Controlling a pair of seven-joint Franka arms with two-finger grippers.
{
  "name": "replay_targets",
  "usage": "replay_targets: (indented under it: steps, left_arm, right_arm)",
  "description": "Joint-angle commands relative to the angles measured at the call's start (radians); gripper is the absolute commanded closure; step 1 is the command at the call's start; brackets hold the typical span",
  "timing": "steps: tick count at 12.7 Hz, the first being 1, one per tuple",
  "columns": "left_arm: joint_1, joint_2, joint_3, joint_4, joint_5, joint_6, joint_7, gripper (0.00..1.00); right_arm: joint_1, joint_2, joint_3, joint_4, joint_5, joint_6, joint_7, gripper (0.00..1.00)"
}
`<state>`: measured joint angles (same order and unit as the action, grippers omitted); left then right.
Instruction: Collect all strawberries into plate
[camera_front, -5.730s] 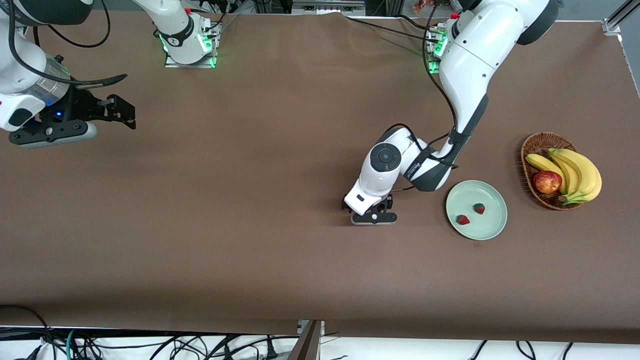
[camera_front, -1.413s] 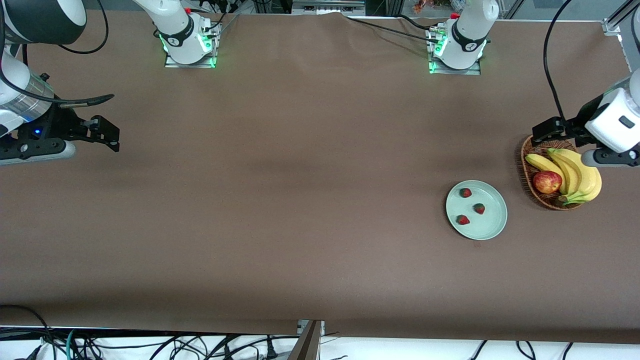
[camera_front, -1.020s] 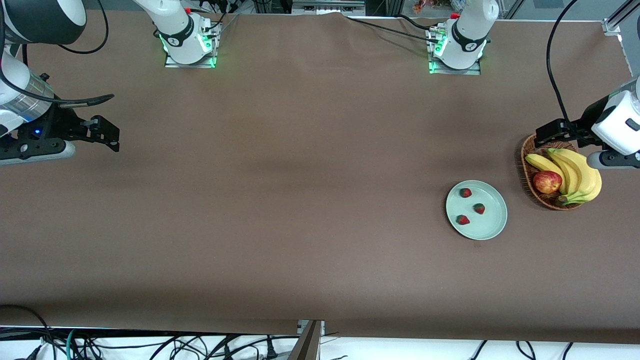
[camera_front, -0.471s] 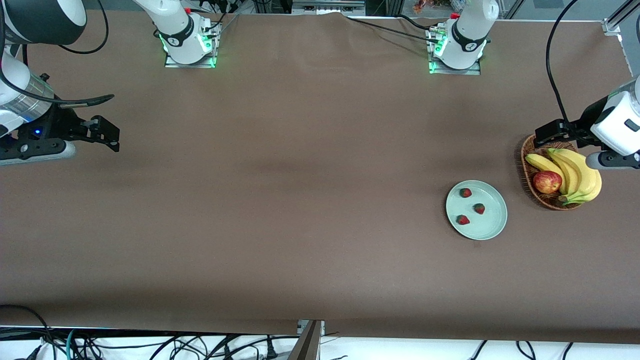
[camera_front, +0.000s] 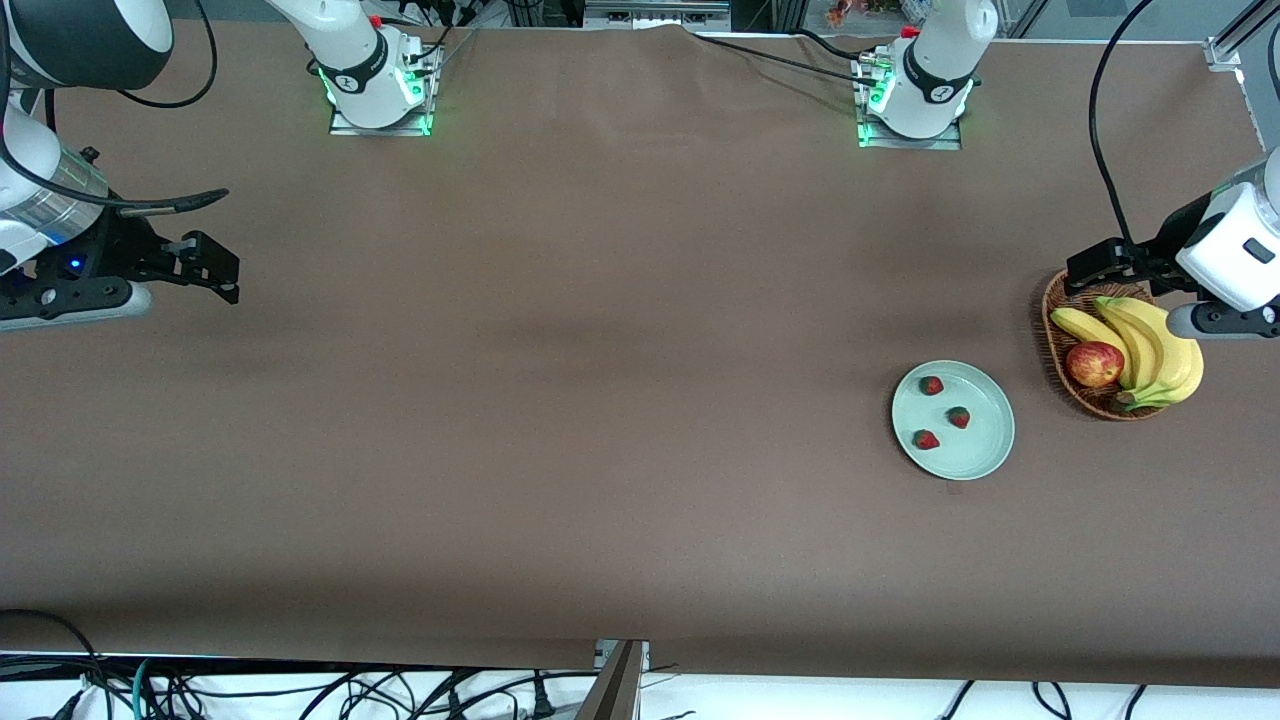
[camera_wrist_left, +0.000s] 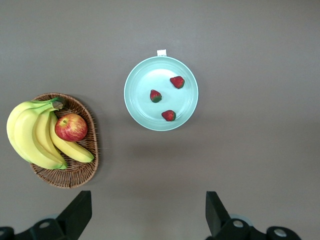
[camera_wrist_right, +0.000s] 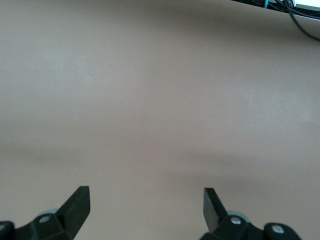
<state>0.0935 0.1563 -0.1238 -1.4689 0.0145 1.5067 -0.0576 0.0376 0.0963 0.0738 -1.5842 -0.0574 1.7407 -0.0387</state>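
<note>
Wicker basket (camera_front: 1062, 302) of bananas (camera_front: 1150, 340) sits beside plate (camera_front: 990, 445).

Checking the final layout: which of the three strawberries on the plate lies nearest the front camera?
The strawberry by the plate's camera-side rim, lowest in the front view; the other two lie farther up the dish.

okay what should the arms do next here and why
Probably nothing more than stay parked. All three strawberries lie in the plate, and none shows on the table. The left gripper hangs open, empty, over the basket; the right gripper waits open at its own end.
</note>
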Motion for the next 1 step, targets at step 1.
replay_targets:
  steps: [1]
  left_arm:
    - [-0.001,0.02,0.003,0.041,-0.013,-0.028,-0.002,0.0]
  right_arm:
    - [-0.008,0.003,0.009,0.012,-0.016,-0.009,0.002,0.0]
